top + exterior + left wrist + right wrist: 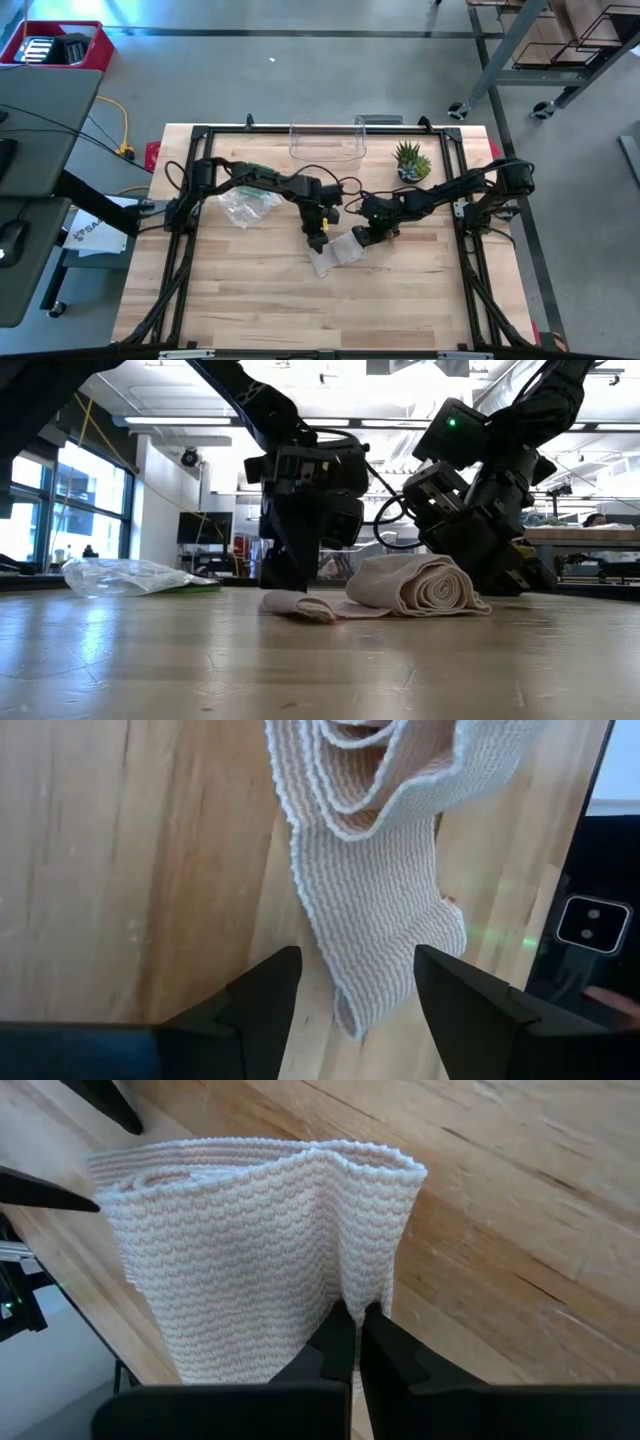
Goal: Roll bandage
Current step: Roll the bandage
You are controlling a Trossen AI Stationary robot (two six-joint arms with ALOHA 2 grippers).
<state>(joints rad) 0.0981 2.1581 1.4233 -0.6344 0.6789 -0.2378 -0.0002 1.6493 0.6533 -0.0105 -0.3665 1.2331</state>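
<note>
A beige knit bandage (337, 252) lies on the wooden table, partly rolled. Its loose roll (420, 585) rests on its side and a flat tail (298, 605) trails toward the table's left. My left gripper (355, 985) is open just above the tail's free end (385, 920). Its fingers stand on either side of the strip without touching it. My right gripper (357, 1342), slanting down, is shut on the roll from the table's right (367, 236). My right gripper pinches a fold of the bandage roll's outer layers (362, 1292) between its two shut fingers. It comes slanting down from the table's right and far side. The roll rests on the table, its wraps loose and slack.
A crumpled clear plastic bag (245, 205) lies left of the arms. A clear plastic box (327, 142) and a small potted plant (411, 160) stand at the far edge. Bare wood stretches toward the near edge (320, 320).
</note>
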